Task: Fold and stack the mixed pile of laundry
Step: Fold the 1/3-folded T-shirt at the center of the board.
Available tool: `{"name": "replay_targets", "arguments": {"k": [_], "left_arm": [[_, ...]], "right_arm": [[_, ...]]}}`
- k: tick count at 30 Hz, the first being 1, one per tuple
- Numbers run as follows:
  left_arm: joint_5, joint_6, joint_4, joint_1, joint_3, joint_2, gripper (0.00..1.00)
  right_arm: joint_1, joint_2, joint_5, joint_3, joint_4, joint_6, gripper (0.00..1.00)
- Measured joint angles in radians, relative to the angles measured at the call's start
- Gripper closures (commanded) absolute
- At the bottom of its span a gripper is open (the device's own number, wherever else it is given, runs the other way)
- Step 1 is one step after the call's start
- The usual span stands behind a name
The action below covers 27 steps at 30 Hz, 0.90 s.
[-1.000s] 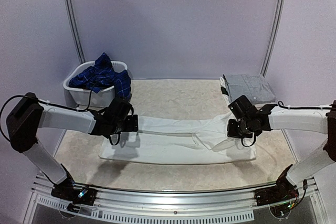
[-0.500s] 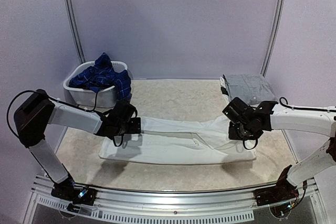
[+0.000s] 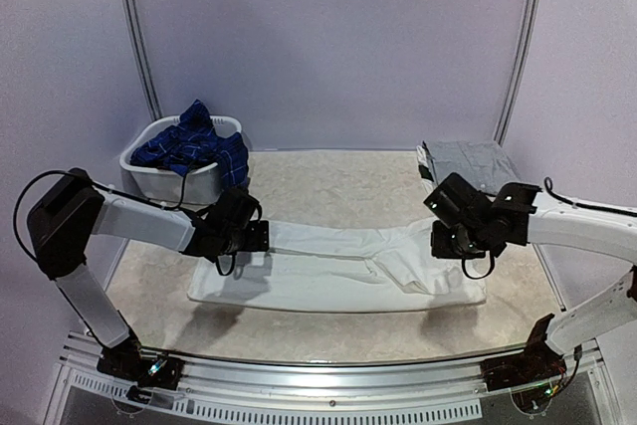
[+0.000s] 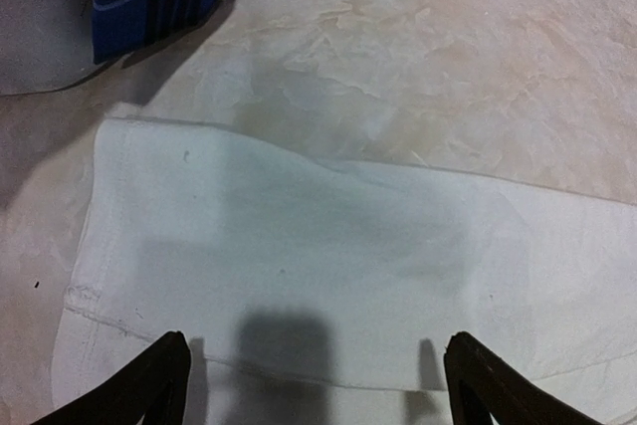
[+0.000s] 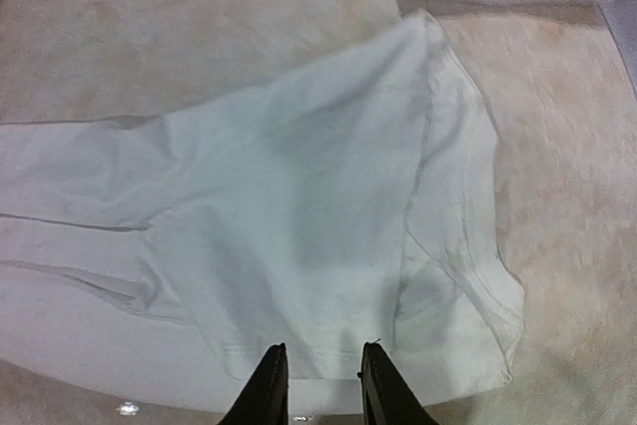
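We saw the white trousers (image 3: 338, 268) spread across the middle of the bench (image 3: 338, 181), folded lengthwise, one end at the left and the other at the right. A second earlier the right pincer (image 3: 443, 241) had been closed on the right end and held a flap of it raised off the bench. Now that flap had dropped and lay flat over the rest of the trousers. In the right wrist view the pincer's tips stood a narrow gap apart well above the cloth, with nothing clamped between them. The right arm had also shifted a little from where it was.

The left pincer (image 3: 261, 236) hung over the left end of the trousers, wide apart as before and holding nothing. In the left wrist view only bare white cloth showed between its fingers (image 4: 164, 380). The left arm had barely moved in the last half second.

The rest of the pile had not changed. The navy plaid shirt (image 3: 194, 141) stayed heaped in the white basket (image 3: 159, 184) at the far left corner. A folded grey garment (image 3: 473, 166) stayed at the far right of the bench.
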State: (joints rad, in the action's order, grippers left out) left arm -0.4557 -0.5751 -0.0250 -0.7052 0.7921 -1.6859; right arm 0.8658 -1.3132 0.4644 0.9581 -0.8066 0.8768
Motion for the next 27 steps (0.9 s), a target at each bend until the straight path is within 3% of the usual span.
{"name": "replay_targets", "arguments": {"k": [4, 8, 16, 27], "left_arm": [[0.001, 0.000, 0.000, 0.000, 0.000, 0.000, 0.10], [0.001, 0.000, 0.001, 0.000, -0.002, 0.013, 0.10], [-0.008, 0.000, 0.027, 0.000, -0.041, 0.109, 0.10], [-0.027, -0.001, 0.058, 0.000, -0.072, 0.148, 0.10]], "right_arm": [[-0.003, 0.049, -0.046, 0.005, 0.129, -0.080, 0.91], [-0.031, -0.072, -0.139, 0.006, 0.279, -0.129, 0.99], [-0.069, -0.359, -0.261, 0.016, 0.405, -0.153, 0.99], [-0.030, -0.407, -0.354, -0.047, 0.525, -0.115, 0.99]]}}
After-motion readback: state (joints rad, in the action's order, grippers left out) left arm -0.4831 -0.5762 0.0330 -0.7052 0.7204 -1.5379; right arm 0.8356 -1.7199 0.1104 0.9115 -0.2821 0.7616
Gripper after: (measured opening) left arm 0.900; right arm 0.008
